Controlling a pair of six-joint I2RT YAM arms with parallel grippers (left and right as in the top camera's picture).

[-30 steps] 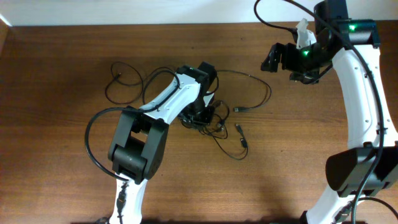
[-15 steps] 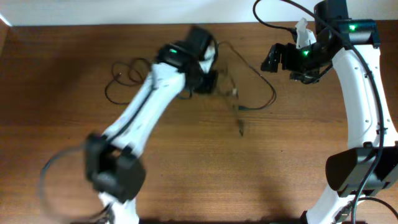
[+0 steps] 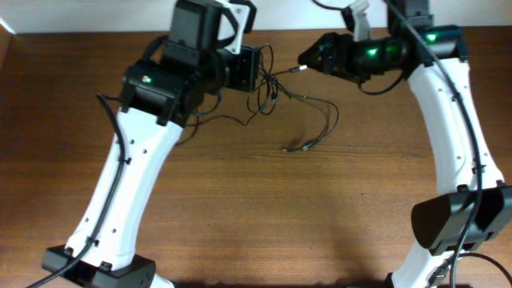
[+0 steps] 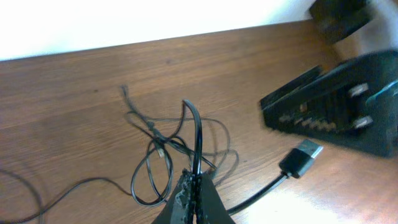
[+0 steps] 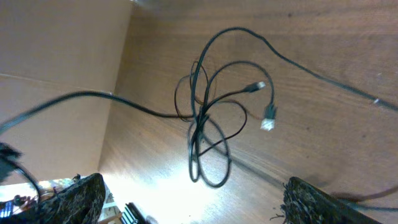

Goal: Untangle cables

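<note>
The cables [image 3: 272, 98] are thin black cords. They hang in tangled loops from my left gripper [image 3: 256, 70], which is raised over the back of the table and shut on one strand. The left wrist view shows the fingertips [image 4: 196, 186] pinched on that strand, loops [image 4: 160, 152] below them and a USB plug [image 4: 302, 155] to the right. Some cable ends [image 3: 298, 146] trail on the table [image 3: 240, 208]. My right gripper [image 3: 310, 54] is open wide, just right of the bunch, beside a plug. In the right wrist view the knot [image 5: 202, 127] hangs ahead of the spread right gripper [image 5: 199, 202].
A long strand [image 3: 208, 120] trails left from the bunch, under the left arm. The table's back edge and a pale wall [image 3: 80, 16] lie just behind both grippers. The two grippers stand close together, facing each other.
The left arm has lifted from the table's middle and swung to the back, carrying the cable bunch up with it. The right gripper has moved left toward the bunch.
</note>
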